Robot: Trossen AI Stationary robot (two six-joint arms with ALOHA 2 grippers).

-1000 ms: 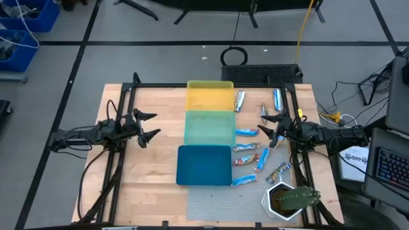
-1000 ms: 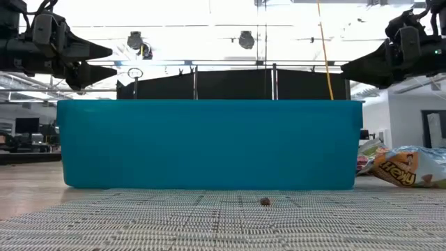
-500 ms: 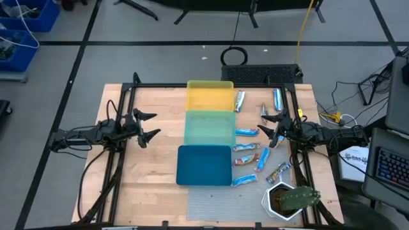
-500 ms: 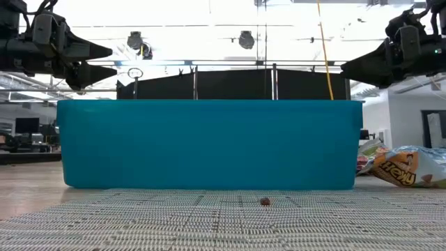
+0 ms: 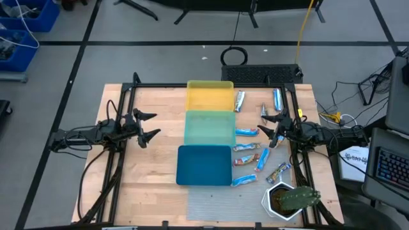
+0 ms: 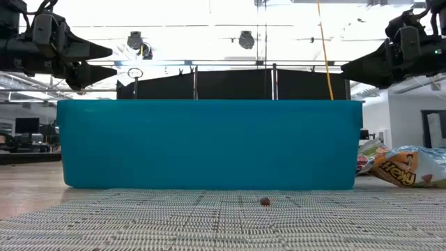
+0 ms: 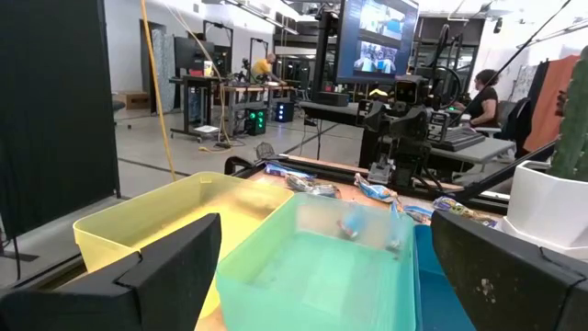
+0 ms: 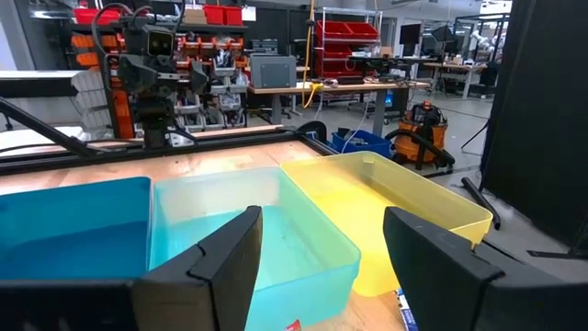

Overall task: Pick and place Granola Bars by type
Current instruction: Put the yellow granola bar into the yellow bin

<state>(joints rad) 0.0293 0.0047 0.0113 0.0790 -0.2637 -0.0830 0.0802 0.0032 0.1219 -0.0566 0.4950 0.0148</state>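
Observation:
Several Granola Bars in blue, silver and orange wrappers lie flat on the wooden table to the right of three trays, among them one [image 5: 239,100] by the yellow tray, one [image 5: 245,132] by the green tray and one [image 5: 243,181] by the blue tray. One orange-printed bar [image 6: 408,167] shows at the right of the low view. My left gripper [image 5: 148,126] hovers open at the table's left side, pointing level toward the trays. My right gripper [image 5: 267,126] hovers open at the right side, above the bars, pointing level at the trays. Neither has anything between its fingers [image 7: 156,267] [image 8: 211,262].
A yellow tray [image 5: 209,96], a green tray [image 5: 209,128] and a blue tray [image 5: 204,165] stand in a row from far to near down the table's middle. A white pot with a cactus [image 5: 285,199] stands at the near right corner. A grey mat [image 5: 217,207] lies at the near edge.

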